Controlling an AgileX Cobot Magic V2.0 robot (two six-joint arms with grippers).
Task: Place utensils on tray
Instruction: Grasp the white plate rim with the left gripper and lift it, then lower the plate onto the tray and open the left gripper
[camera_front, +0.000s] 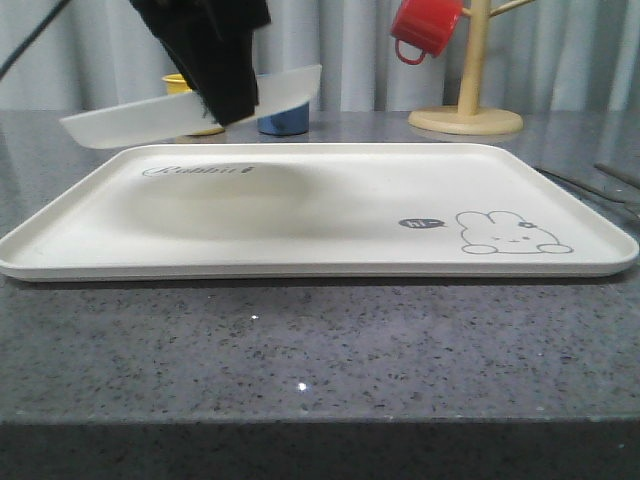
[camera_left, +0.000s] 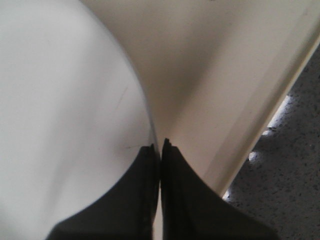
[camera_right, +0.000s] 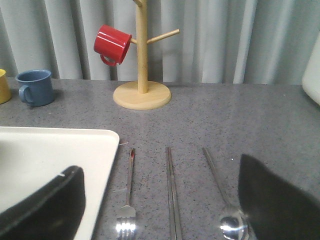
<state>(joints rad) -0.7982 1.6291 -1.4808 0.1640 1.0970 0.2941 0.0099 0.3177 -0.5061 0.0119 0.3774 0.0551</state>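
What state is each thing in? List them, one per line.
White plate: held tilted above the tray by left gripper.
Tray: flat on table, no utensils on it.
Fork, chopsticks, spoon: on table beside tray.
Red mug: hanging on rack.
Right gripper: open.

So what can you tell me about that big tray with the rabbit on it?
The tray is large, flat, cream and rectangular, with rounded corners and a low rim, and looks like matte plastic. A grey rabbit drawing sits near one corner and script lettering near another. It lies level on the speckled grey countertop. No utensils are on it. The left end effector holds a white plate above it.
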